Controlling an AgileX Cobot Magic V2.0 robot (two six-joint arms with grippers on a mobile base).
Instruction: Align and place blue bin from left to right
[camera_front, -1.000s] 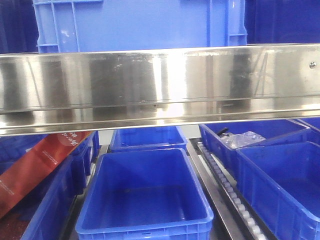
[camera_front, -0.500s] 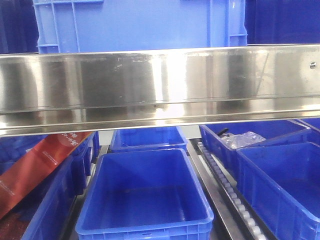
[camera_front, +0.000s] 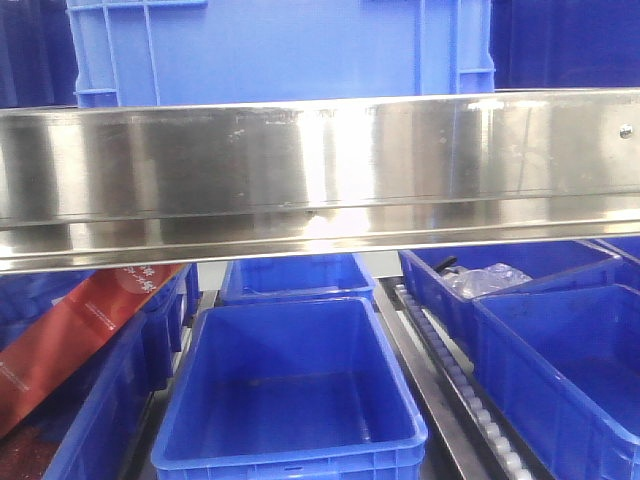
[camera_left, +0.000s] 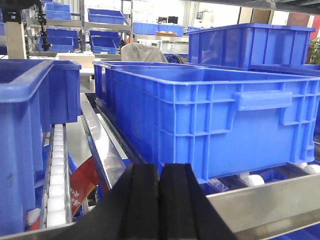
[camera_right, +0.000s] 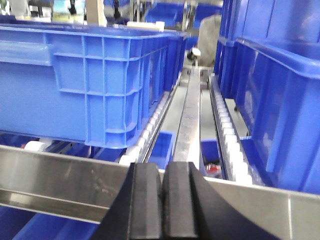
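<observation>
Blue bin (camera_left: 210, 120), ribbed walls and a moulded handle, sits on the shelf's rollers behind the steel front rail (camera_front: 320, 170). I see left hand (camera_left: 161, 205) and right hand (camera_right: 162, 205) pressed together, holding nothing.

A steel rail (camera_front: 320, 175) crossed the front view. Below it, at the left, a red package (camera_front: 75, 335) leaned; at the right lay a clear plastic bag (camera_front: 485, 278).

Black, flat-sided tool (camera_left: 161, 200) fingers (camera_right: 145, 205), matte.
</observation>
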